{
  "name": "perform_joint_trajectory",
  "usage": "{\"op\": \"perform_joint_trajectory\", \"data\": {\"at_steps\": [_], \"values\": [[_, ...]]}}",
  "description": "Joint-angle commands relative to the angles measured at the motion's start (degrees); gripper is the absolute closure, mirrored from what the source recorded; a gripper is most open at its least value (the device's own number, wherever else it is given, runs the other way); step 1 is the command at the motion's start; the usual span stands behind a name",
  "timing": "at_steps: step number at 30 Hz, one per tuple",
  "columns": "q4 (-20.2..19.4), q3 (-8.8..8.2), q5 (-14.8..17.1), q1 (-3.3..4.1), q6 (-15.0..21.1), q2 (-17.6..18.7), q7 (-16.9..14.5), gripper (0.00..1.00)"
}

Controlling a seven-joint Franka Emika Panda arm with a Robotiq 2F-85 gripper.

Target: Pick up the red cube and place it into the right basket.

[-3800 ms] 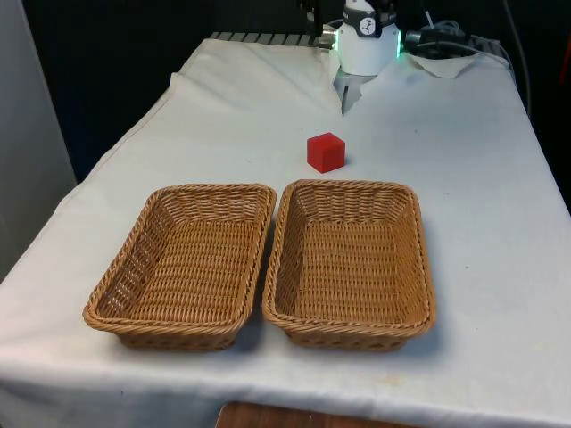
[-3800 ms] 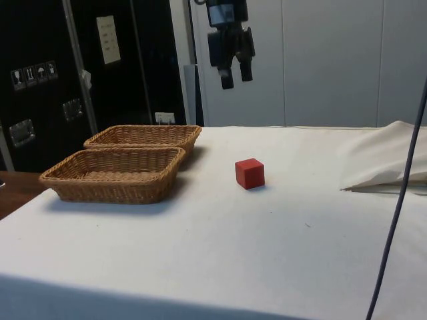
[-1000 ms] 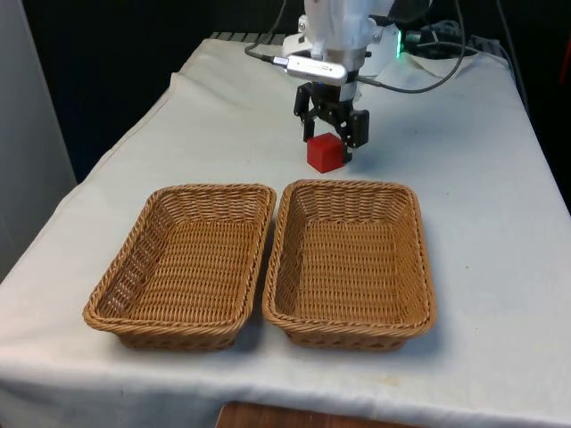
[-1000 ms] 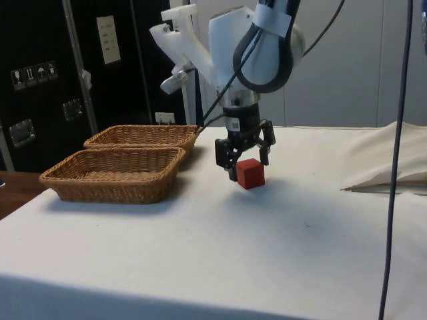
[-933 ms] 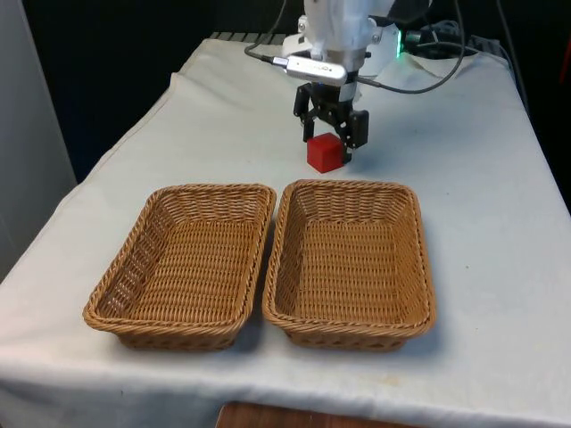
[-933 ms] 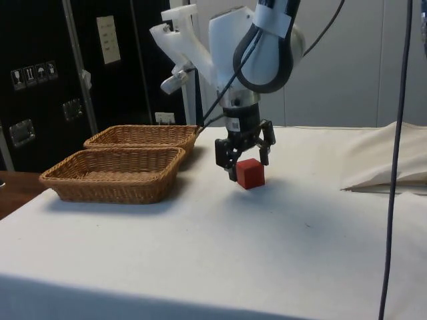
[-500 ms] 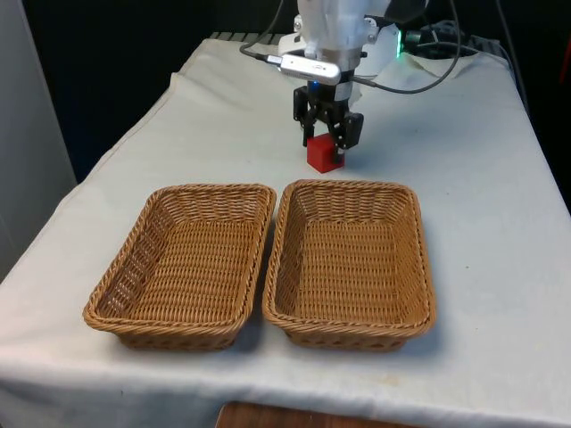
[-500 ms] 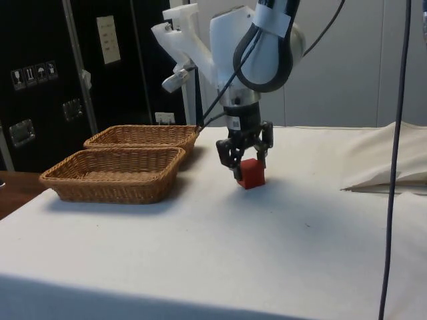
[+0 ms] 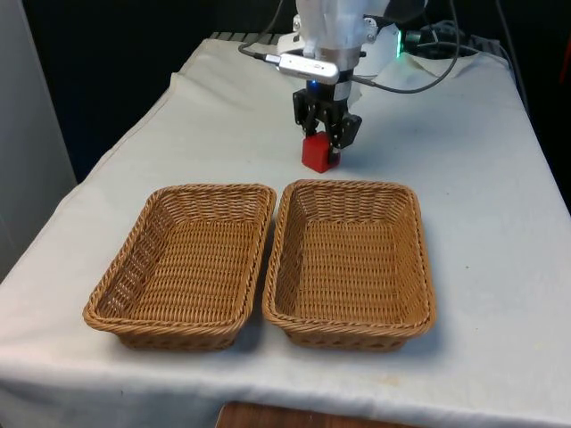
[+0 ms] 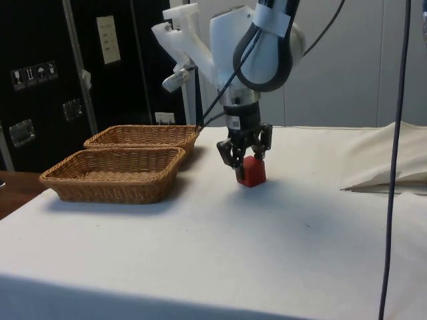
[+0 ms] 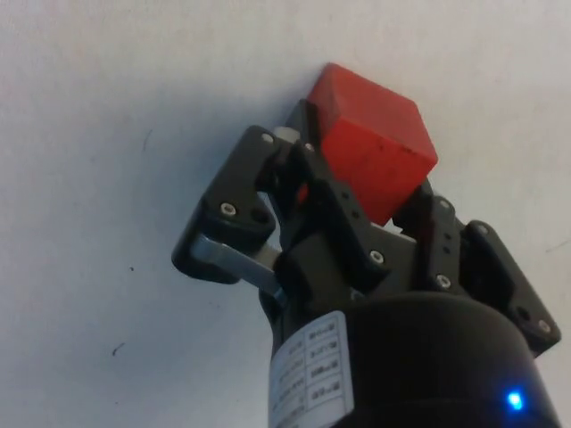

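Red cube (image 9: 317,152) clamped in my pincer (image 9: 325,141), down at the tabletop (image 9: 482,196).
My fingers (image 11: 343,214) are closed against its opposite sides, and the cube sits tilted between them, just beyond the far rim of the right basket (image 9: 349,261). The left basket (image 9: 187,263) lies beside that one, their long sides nearly touching. I cannot tell whether the cube is resting on the cloth.
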Motion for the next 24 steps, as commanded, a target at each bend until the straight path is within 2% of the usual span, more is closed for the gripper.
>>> {"op": "perform_joint_trajectory", "data": {"at_steps": [1,2,5,7,8,10,16,17,19,24], "values": [[0.1,-0.11,0.0,0.0,0.0,-0.1,-0.3,0.99],[-0.1,-0.57,-0.4,-0.17,-0.9,-1.5,-1.1,0.99],[-0.1,-1.66,-0.8,0.11,-1.9,-3.2,-2.8,0.99],[0.0,-2.01,-0.8,0.0,-2.5,-4.1,-3.8,0.99],[0.2,-1.66,-0.1,0.0,-1.9,-3.3,-3.8,0.99],[0.1,-2.46,-0.7,-0.11,-3.4,-5.4,-5.4,0.99],[0.4,-3.27,0.3,-0.34,-5.0,-7.6,-9.3,0.99],[0.5,-3.61,-0.2,-0.06,-4.6,-7.0,-8.6,0.99],[0.5,-3.61,0.8,-0.52,-5.3,-8.4,-11.3,0.99],[0.6,-4.24,1.5,-0.69,-5.4,-9.5,-14.4,0.99]]}}
